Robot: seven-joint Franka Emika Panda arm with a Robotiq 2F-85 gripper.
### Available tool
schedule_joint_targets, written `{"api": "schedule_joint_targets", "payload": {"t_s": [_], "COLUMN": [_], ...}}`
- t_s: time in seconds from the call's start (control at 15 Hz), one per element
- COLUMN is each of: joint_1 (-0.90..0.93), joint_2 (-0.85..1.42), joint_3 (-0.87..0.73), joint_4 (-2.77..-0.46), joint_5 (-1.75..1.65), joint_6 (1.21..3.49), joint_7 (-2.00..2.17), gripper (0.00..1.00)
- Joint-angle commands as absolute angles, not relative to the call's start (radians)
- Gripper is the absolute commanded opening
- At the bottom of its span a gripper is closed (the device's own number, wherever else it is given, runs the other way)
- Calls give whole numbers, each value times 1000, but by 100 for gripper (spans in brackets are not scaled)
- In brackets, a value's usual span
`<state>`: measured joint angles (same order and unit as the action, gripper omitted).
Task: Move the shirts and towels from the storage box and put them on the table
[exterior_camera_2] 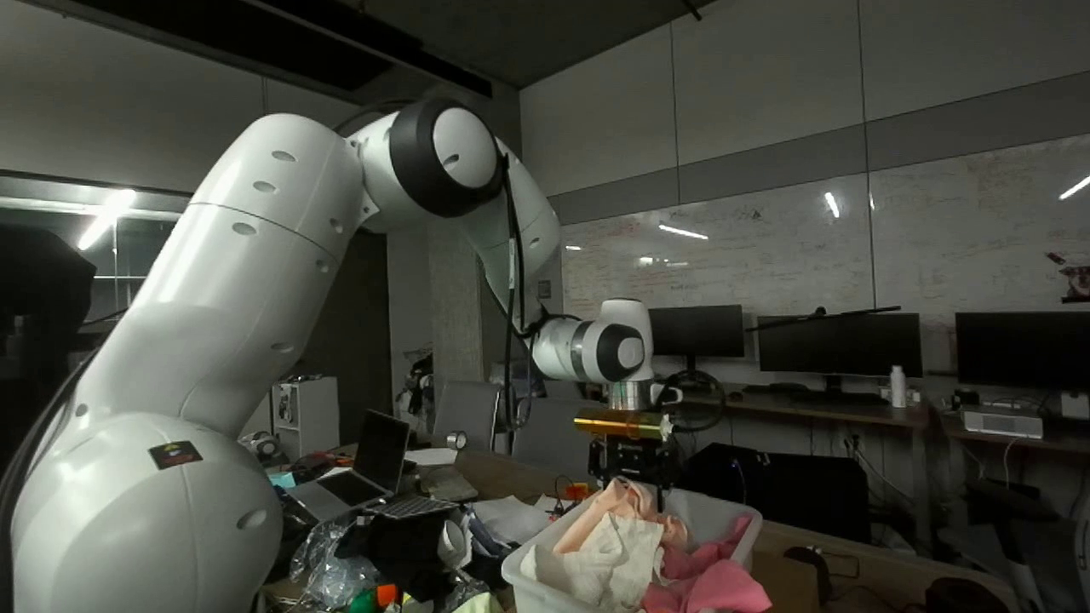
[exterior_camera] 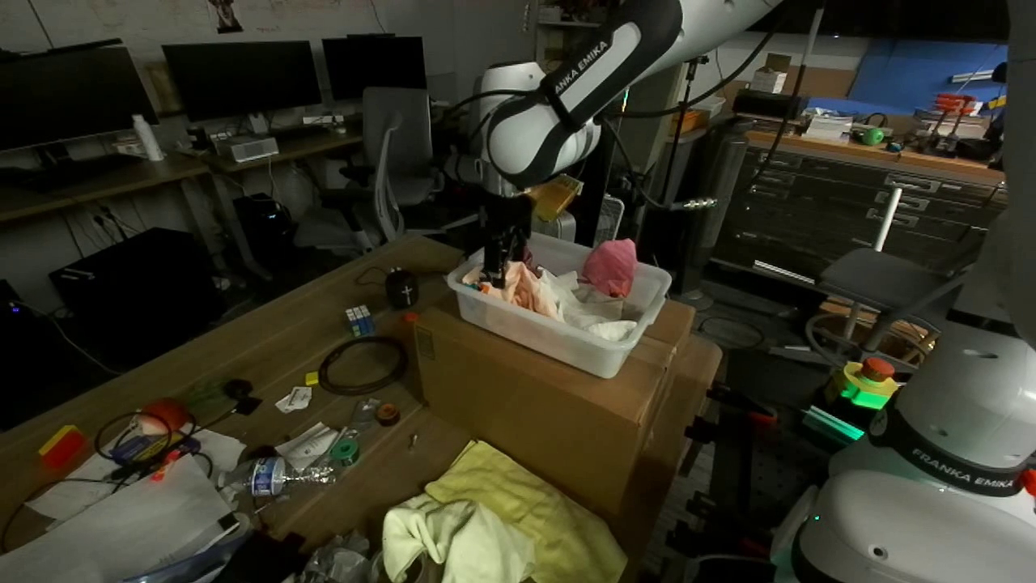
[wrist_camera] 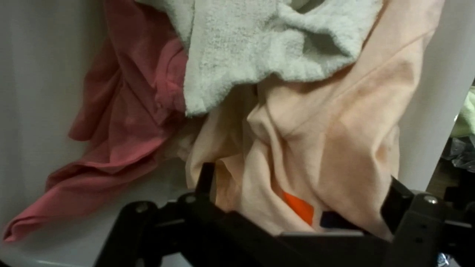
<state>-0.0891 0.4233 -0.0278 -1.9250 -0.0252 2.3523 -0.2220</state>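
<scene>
The white storage box (exterior_camera: pixel 558 340) holds a peach shirt (exterior_camera: pixel 530 293), a white towel (exterior_camera: pixel 579 301) and a pink cloth (exterior_camera: pixel 613 265). All three also show in the wrist view: peach (wrist_camera: pixel 345 141), white (wrist_camera: pixel 252 40) and pink (wrist_camera: pixel 118 122). My gripper (exterior_camera: pixel 498 279) points down into one end of the box. In the wrist view its fingers (wrist_camera: pixel 302 178) stand wide apart, with folds of the peach shirt between them. An orange and dark blue patch shows among the folds. A yellow towel (exterior_camera: pixel 526 502) and a pale green towel (exterior_camera: pixel 457 538) lie on the table (exterior_camera: pixel 267 356).
The storage box stands on a cardboard box (exterior_camera: pixel 518 397) on the table. A plastic bottle (exterior_camera: pixel 271 476), a cable coil (exterior_camera: pixel 364 368), a puzzle cube (exterior_camera: pixel 359 321), a dark round object (exterior_camera: pixel 401 288) and papers lie on the table. A laptop (exterior_camera_2: pixel 379 455) shows in an exterior view.
</scene>
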Motion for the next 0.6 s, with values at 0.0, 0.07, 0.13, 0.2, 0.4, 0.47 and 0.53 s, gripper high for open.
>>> {"api": "schedule_joint_targets", "payload": {"t_s": [0.0,0.07,0.13,0.2,0.4,0.47,0.53], "joint_1": [-98,-97,-98,-100,-107,-108,-109], "joint_2": [470,477,484,488,488,482,477], "joint_3": [-17,-19,-20,-18,-16,-17,-17], "joint_4": [-1858,-1853,-1845,-1841,-1834,-1839,-1840], "joint_5": [-11,-14,-14,-10,5,8,11], "joint_6": [2276,2263,2247,2228,2196,2192,2186], "joint_7": [-228,-224,-223,-225,-223,-222,-222], "gripper": [100,100,100,75,58,51,44]}}
